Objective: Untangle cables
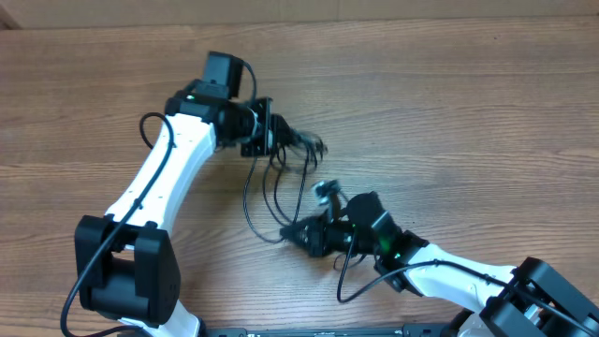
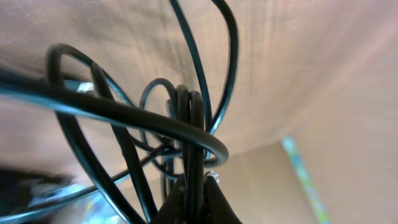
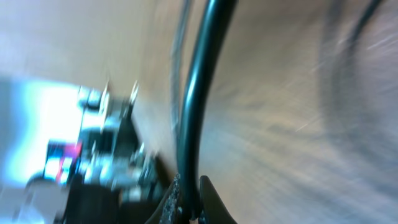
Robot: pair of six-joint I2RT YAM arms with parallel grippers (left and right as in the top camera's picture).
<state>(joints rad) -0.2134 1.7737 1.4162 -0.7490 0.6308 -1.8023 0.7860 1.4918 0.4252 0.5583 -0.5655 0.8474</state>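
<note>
The cables (image 1: 255, 201) are thin black cords tangled in loops at the middle of the table, between my two grippers. My left gripper (image 1: 285, 139) is shut on the upper end of the bundle. In the left wrist view its jaws (image 2: 191, 200) pinch a few black strands, and more loops (image 2: 124, 118) cross in front of them. My right gripper (image 1: 292, 231) is shut on the lower end of the loops. The right wrist view is blurred but shows one black cord (image 3: 199, 106) clamped in the gripper (image 3: 189, 200). A silver part of the arm sits just above the right gripper.
The wooden table (image 1: 468, 112) fills the view. The left arm's base (image 1: 126, 271) stands at the bottom left and the right arm's base (image 1: 538, 300) at the bottom right. Thicker black wires (image 1: 154, 164) run along the left arm.
</note>
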